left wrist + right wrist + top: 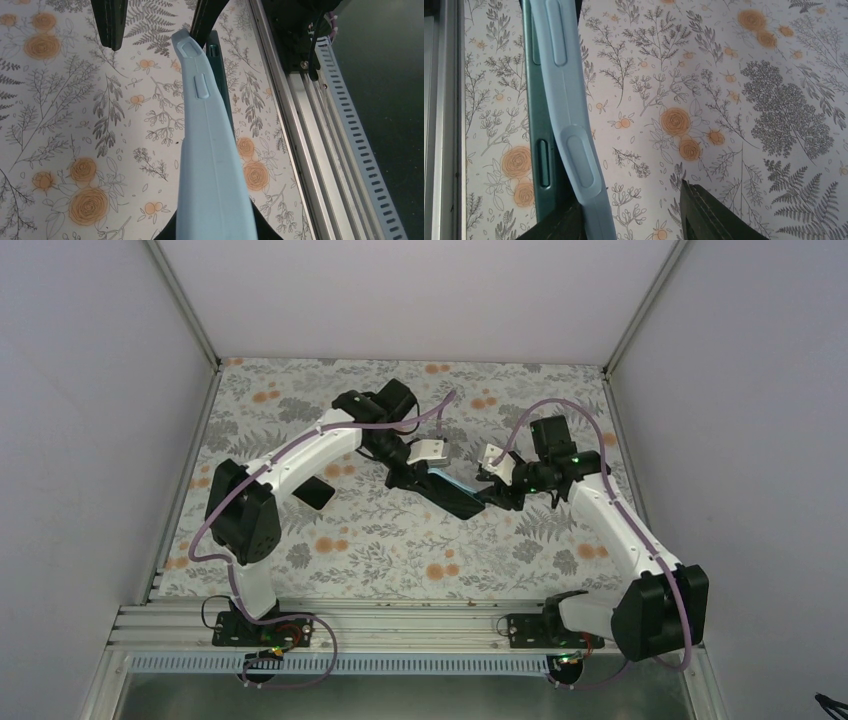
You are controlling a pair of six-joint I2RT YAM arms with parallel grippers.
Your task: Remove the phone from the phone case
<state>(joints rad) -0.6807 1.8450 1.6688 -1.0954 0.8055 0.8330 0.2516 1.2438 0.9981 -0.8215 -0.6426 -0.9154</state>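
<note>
The phone case (210, 165), clenched by the left gripper (215, 231), is being peeled from the phone (535, 115), on which the released right gripper (629, 220) is seemingly being called to close.

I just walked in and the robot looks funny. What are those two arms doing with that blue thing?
They are working on a dark teal phone in its light blue rubbery phone case, held above the flowery table. The left gripper is clamped on one end. The right gripper stands open around the other end, where the case edge bows away from the phone. The phone is not out yet.
</note>
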